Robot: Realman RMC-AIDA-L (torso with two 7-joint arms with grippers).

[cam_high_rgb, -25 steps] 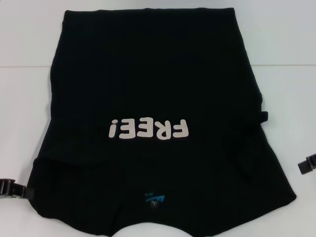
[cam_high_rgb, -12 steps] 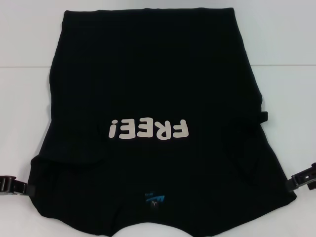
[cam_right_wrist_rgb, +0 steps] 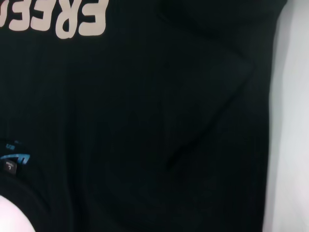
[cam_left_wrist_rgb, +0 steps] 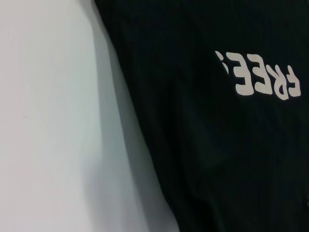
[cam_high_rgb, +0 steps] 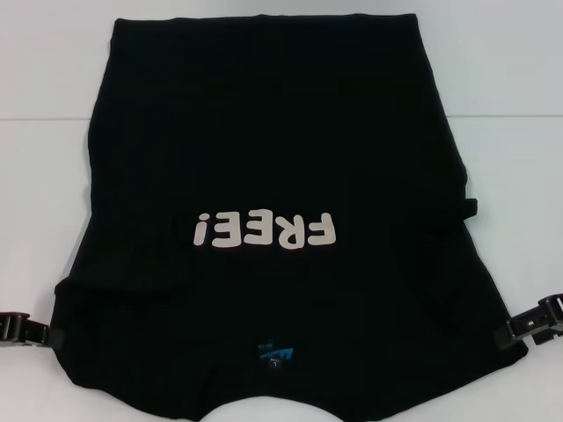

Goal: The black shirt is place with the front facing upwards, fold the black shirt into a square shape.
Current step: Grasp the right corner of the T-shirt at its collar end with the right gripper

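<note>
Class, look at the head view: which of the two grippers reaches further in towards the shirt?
Neither clearly: about as much of each shows, its tip at the black shirt edge.

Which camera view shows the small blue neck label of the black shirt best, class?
The head view: the small blue neck label shows whole, near the collar of the large black cloth T-shirt and below its cream lettering. The right wrist view catches only part of it at the picture's edge. The left wrist view does not show it.

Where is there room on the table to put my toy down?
Bare table lies left of the black shirt, right of it, and along the far edge. Near the sleeves it is crowded: the left gripper and right gripper sit there.
</note>
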